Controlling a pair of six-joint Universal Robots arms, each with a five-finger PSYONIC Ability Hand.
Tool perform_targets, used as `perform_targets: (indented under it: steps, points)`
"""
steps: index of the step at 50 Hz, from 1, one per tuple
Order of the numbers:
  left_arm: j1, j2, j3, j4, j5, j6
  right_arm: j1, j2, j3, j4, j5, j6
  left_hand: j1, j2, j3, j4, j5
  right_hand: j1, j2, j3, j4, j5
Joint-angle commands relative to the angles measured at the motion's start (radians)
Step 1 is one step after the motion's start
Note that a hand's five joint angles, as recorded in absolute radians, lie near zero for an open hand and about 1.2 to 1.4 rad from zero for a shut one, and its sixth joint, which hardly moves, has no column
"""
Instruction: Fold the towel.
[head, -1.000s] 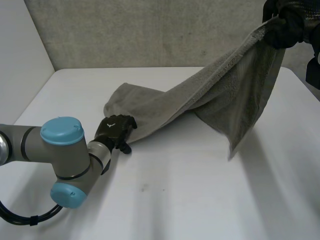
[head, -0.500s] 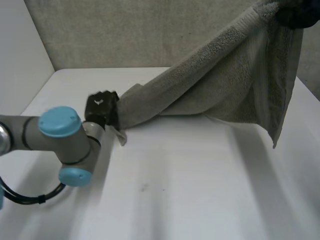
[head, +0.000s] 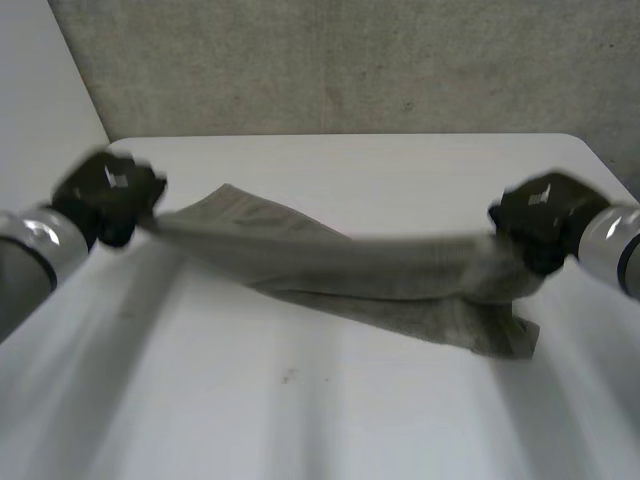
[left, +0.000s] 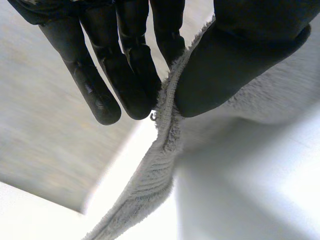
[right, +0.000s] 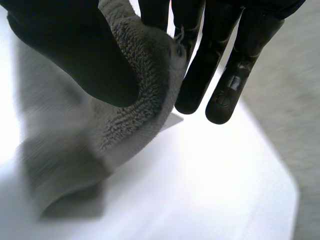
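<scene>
towel (head: 340, 265) is stretched between my two hands above the white worktop (head: 300, 420), sagging a little in the middle, with a loose fold hanging below it near the right end. left hand (head: 108, 195) pinches one end's edge between thumb and fingers. right hand (head: 540, 222) grips the other end the same way, with the cloth bunched under its thumb.

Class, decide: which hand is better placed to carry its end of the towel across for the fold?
Probably the left hand: both hands pinch the towel, but its slack bunches down to the table near the right hand.
</scene>
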Motion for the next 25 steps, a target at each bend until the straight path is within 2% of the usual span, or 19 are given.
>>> perform_targets:
  steps: [1, 4, 6, 8, 11, 12, 13, 14, 15, 16, 17, 18, 19, 20, 21, 22, 23, 24, 25]
  points:
    - [0.011, -0.127, -0.027, -0.252, 0.001, 0.175, 0.009, 0.095, 0.065, 0.067, 0.04, -0.159, 0.224, 0.179, 0.181, 0.179, 0.194, 0.42, 0.218, 0.208, 0.199, 0.244]
    - [0.011, -0.187, -0.01, -0.23, -0.001, 0.197, 0.011, 0.152, 0.042, 0.064, 0.101, -0.173, 0.224, 0.179, 0.181, 0.179, 0.194, 0.42, 0.218, 0.208, 0.199, 0.244]
    - [0.002, -0.23, 0.047, -0.169, -0.005, 0.2, 0.015, 0.178, 0.002, 0.058, 0.129, -0.171, 0.224, 0.179, 0.181, 0.179, 0.194, 0.42, 0.218, 0.208, 0.199, 0.244]
    - [-0.008, -0.248, 0.088, -0.129, -0.008, 0.195, 0.052, 0.236, -0.119, 0.041, 0.172, -0.156, 0.224, 0.179, 0.181, 0.179, 0.194, 0.42, 0.218, 0.208, 0.199, 0.244]
    - [-0.027, -0.276, 0.192, -0.045, -0.013, 0.186, 0.077, 0.261, -0.192, 0.018, 0.182, -0.15, 0.224, 0.179, 0.181, 0.179, 0.194, 0.42, 0.218, 0.208, 0.199, 0.244]
    - [-0.028, -0.276, 0.193, -0.045, -0.013, 0.186, 0.089, 0.279, -0.268, -0.02, 0.193, -0.139, 0.224, 0.179, 0.181, 0.179, 0.194, 0.42, 0.218, 0.208, 0.199, 0.244]
    - [-0.052, -0.287, 0.261, 0.01, -0.013, 0.174, 0.095, 0.289, -0.35, -0.074, 0.208, -0.122, 0.224, 0.179, 0.181, 0.179, 0.194, 0.42, 0.218, 0.208, 0.199, 0.244]
    - [-0.079, -0.296, 0.336, 0.076, -0.016, 0.151, 0.095, 0.289, -0.351, -0.074, 0.209, -0.122, 0.224, 0.179, 0.181, 0.179, 0.194, 0.42, 0.218, 0.208, 0.199, 0.244]
    - [-0.08, -0.296, 0.337, 0.076, -0.016, 0.151, 0.1, 0.293, -0.438, -0.139, 0.224, -0.101, 0.224, 0.179, 0.181, 0.179, 0.194, 0.42, 0.218, 0.208, 0.199, 0.244]
    - [-0.101, -0.3, 0.419, 0.155, -0.03, 0.113, 0.103, 0.292, -0.521, -0.218, 0.245, -0.076, 0.224, 0.179, 0.181, 0.179, 0.194, 0.42, 0.218, 0.208, 0.199, 0.244]
    - [-0.113, -0.3, 0.5, 0.237, -0.051, 0.058, 0.103, 0.292, -0.521, -0.218, 0.245, -0.076, 0.224, 0.179, 0.181, 0.179, 0.194, 0.42, 0.218, 0.208, 0.199, 0.244]
    - [-0.114, -0.3, 0.501, 0.238, -0.051, 0.057, 0.106, 0.283, -0.585, -0.317, 0.262, -0.044, 0.224, 0.179, 0.181, 0.179, 0.194, 0.42, 0.218, 0.208, 0.199, 0.244]
    - [-0.12, -0.299, 0.577, 0.318, -0.076, -0.011, 0.106, 0.283, -0.586, -0.318, 0.262, -0.044, 0.224, 0.179, 0.181, 0.179, 0.194, 0.42, 0.218, 0.208, 0.199, 0.244]
    - [-0.12, -0.299, 0.578, 0.319, -0.076, -0.012, 0.11, 0.265, -0.625, -0.44, 0.274, -0.013, 0.224, 0.179, 0.181, 0.179, 0.194, 0.42, 0.218, 0.208, 0.199, 0.244]
    - [-0.121, -0.296, 0.643, 0.404, -0.103, -0.082, 0.109, 0.231, -0.629, -0.574, 0.278, 0.017, 0.224, 0.179, 0.181, 0.179, 0.194, 0.42, 0.218, 0.208, 0.199, 0.244]
    - [-0.121, -0.288, 0.689, 0.491, -0.141, -0.149, 0.109, 0.231, -0.629, -0.576, 0.278, 0.018, 0.224, 0.179, 0.181, 0.179, 0.194, 0.42, 0.218, 0.208, 0.199, 0.244]
    - [-0.121, -0.288, 0.69, 0.492, -0.142, -0.15, 0.109, 0.191, -0.604, -0.691, 0.281, 0.036, 0.224, 0.179, 0.181, 0.179, 0.194, 0.42, 0.218, 0.208, 0.199, 0.244]
    - [-0.123, -0.279, 0.722, 0.576, -0.19, -0.206, 0.109, 0.154, -0.568, -0.79, 0.282, 0.044, 0.224, 0.179, 0.181, 0.179, 0.194, 0.42, 0.218, 0.208, 0.199, 0.244]
    - [-0.121, -0.273, 0.74, 0.645, -0.235, -0.251, 0.109, 0.154, -0.567, -0.791, 0.282, 0.044, 0.224, 0.179, 0.181, 0.179, 0.194, 0.42, 0.218, 0.208, 0.199, 0.244]
